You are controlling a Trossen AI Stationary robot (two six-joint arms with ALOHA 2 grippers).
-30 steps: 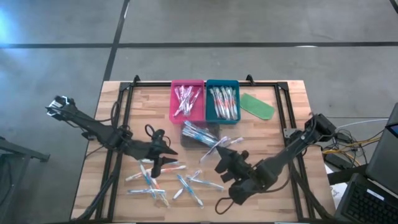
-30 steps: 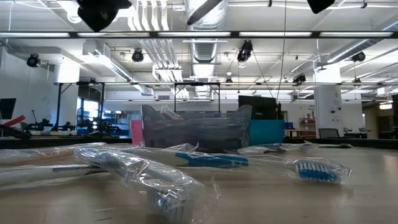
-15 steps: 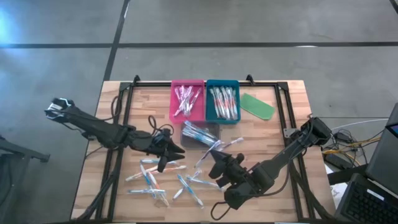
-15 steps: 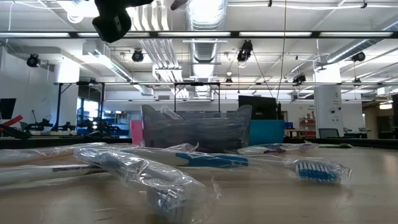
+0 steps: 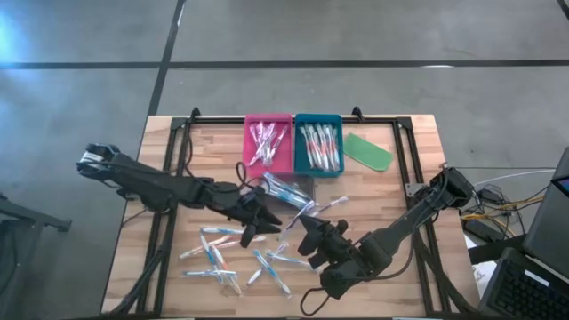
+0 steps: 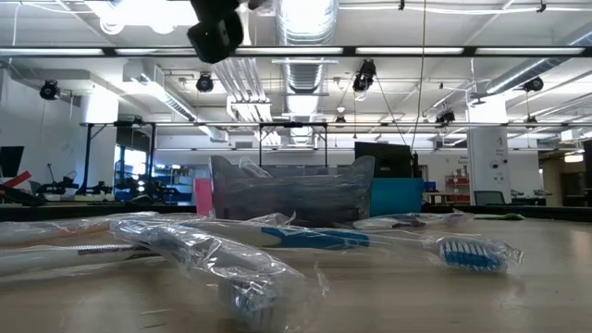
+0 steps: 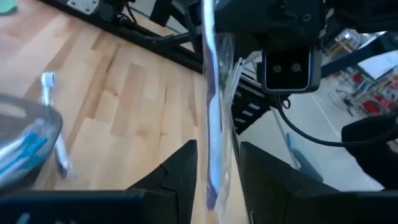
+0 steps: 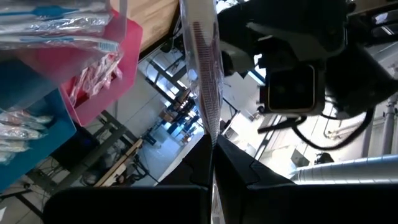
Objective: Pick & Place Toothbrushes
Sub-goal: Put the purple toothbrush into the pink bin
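both tools mid-table, only the right gripping a wrapped brush, prob. clear of trays.

Floor: grey concrete, dark seams, beyond table at 12 o'clock.
Ceiling: exposed ducts, strip lights.
Pillar: white, 3 o'clock.
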